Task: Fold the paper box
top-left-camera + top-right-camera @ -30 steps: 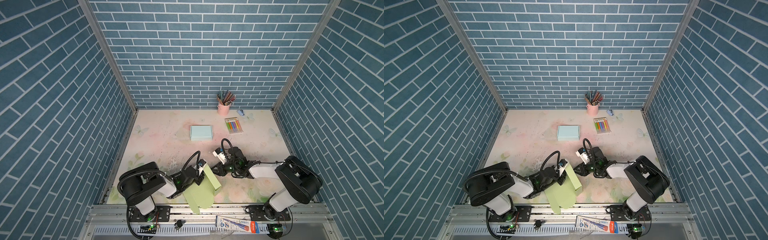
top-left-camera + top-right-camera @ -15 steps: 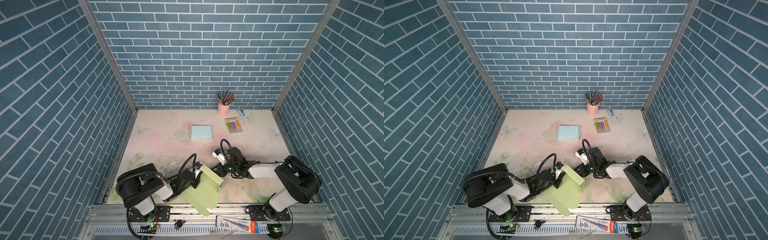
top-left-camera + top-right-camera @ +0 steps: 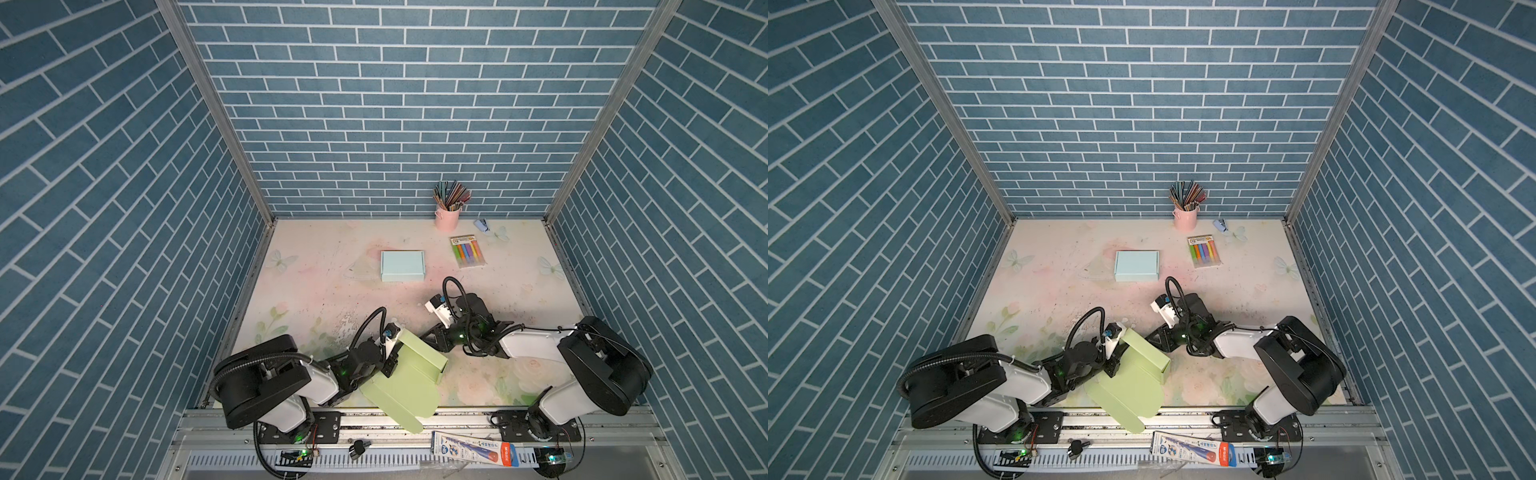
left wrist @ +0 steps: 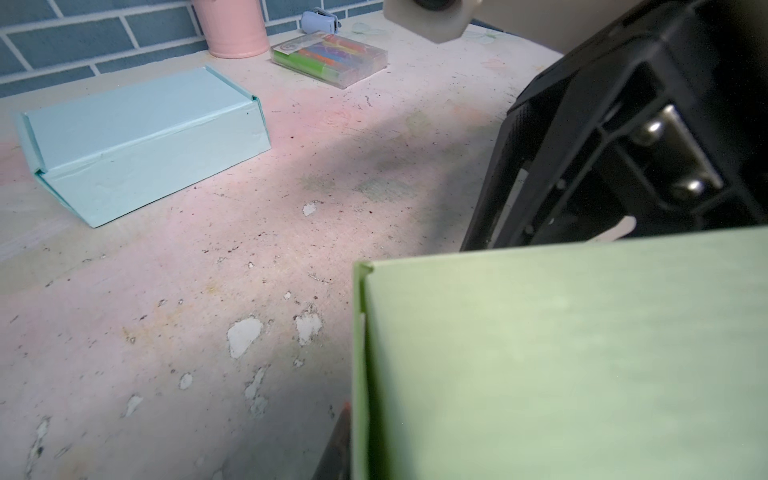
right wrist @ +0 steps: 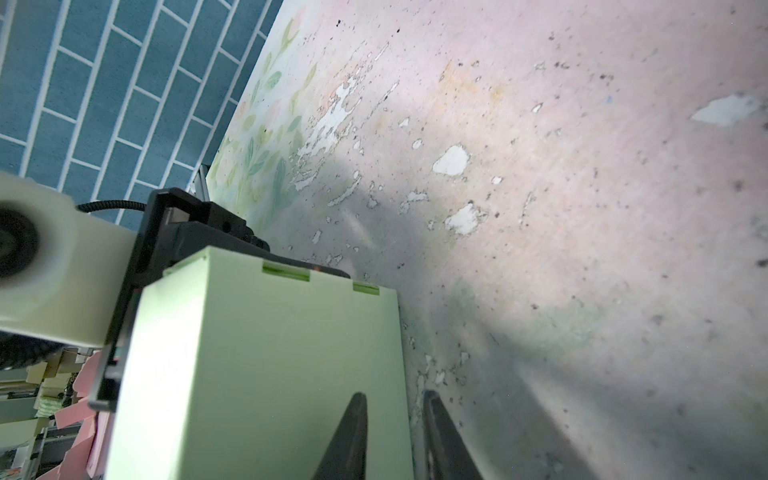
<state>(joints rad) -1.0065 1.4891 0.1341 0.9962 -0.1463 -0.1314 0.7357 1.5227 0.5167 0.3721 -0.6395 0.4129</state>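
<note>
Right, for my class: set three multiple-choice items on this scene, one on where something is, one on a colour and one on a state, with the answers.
1. Where is the cup?
A. by the back wall
B. on the front rail
C. between the arms

2. What colour is the front box?
A. white
B. green
C. red

3. The blue box is:
A. flat and unfolded
B. standing open
C. closed

Answers:
1 A: both top views show it at the foot of the bricks.
2 B: all its panels are pale green.
3 C: the left wrist view shows its lid lying shut on the base.
</note>
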